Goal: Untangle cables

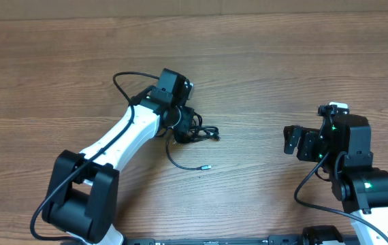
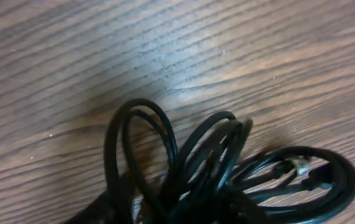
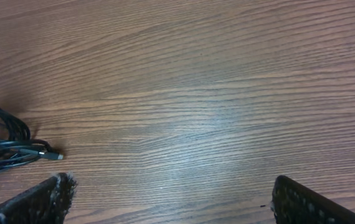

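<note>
Wooden tabletop (image 1: 262, 61): my left gripper (image 1: 182, 124) sits over the cables (image 2: 196, 168), grip I cannot tell; right gripper (image 3: 174, 199) hangs released.

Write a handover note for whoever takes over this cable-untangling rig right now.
Left claw: right at the cables; open or shut cannot be told.
Right claw: open, empty, apart from the bundle.
Cables: one knotted bundle on the table, one plug end trailing free.
Done: nothing separated yet.
To do: pull the loops apart.
</note>
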Controlling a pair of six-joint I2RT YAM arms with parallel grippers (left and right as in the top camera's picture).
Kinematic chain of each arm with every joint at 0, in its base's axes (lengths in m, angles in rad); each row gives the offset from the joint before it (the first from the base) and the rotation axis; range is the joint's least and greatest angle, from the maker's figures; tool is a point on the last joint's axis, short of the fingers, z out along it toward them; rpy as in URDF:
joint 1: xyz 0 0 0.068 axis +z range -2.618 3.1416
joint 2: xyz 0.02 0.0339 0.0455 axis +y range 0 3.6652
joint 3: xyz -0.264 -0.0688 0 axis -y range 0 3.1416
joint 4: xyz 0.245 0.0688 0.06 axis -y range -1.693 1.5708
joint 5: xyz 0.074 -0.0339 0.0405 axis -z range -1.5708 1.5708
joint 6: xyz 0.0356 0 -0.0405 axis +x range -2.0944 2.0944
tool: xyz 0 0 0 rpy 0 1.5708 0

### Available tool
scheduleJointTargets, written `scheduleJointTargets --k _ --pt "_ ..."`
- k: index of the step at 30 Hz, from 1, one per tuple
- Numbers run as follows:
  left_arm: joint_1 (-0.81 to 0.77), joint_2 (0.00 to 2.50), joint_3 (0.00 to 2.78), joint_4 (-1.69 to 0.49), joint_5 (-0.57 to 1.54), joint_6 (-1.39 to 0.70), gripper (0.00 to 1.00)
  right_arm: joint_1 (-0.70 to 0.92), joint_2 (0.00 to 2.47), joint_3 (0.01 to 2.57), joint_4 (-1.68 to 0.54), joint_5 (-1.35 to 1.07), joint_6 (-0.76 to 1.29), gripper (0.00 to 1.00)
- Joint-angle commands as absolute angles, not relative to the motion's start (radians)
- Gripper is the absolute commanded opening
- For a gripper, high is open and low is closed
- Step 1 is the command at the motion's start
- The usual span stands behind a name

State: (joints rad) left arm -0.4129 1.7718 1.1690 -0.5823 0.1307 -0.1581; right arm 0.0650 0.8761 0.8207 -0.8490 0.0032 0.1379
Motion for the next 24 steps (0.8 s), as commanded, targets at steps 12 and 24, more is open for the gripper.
scheduleJointTargets --k 12,24 --pt "-0.419 1.78 1.328 -0.59 0.488 -0.187 0.04 0.059 0.891 0.85 -0.799 -0.284 0.142 1.0" --pt "-0.426 1.78 1.394 -0.633 0.662 -0.186 0.04 0.073 1.055 0.85 -0.719 -0.702 -0.112 0.95"
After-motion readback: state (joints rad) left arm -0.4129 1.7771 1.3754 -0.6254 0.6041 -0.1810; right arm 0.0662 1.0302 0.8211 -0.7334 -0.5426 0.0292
